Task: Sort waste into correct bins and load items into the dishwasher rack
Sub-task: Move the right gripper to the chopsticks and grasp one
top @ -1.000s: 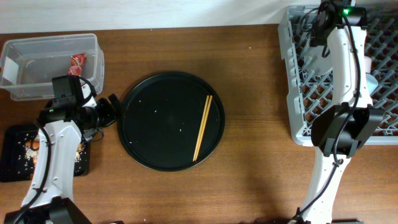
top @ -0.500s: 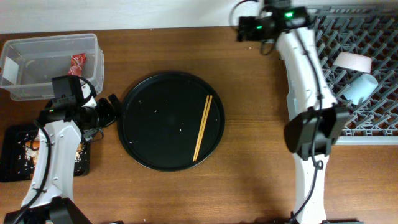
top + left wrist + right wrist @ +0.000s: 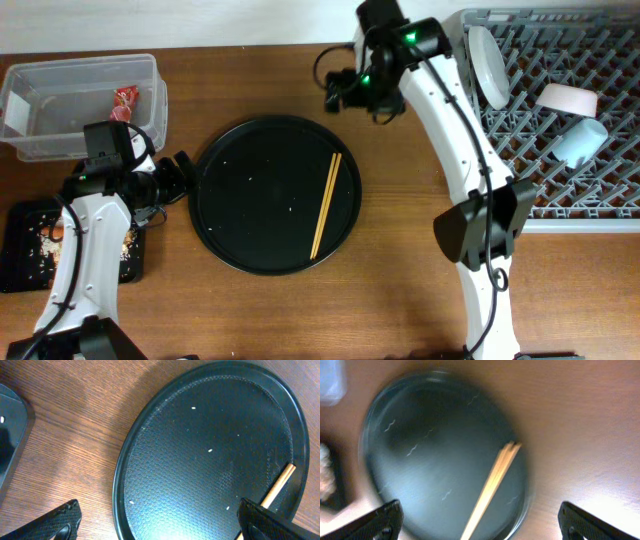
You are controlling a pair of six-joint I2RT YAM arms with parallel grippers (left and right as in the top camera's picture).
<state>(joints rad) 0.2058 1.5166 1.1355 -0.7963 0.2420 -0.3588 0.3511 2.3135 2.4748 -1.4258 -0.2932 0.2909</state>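
Beyond the round tray (image 3: 250, 200), the right arm (image 3: 440, 110) reaches leftward, its tool (image 3: 336, 98) wide, seemingly empty.

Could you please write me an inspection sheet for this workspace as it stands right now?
Surface: brown wooden table.
Job's things: chopsticks lie on the round black tray; plate, bowl and cup sit in the rack; red wrapper in the clear tub; food scraps on the flat black tray.
Clutter: a few white specks on the round tray.
Hands: left hand open, empty, beside the round tray's left rim; right hand open, empty, past the tray's far rim.
Cables: black cable loops at the right wrist.
Surroundings: pale wall behind the table.
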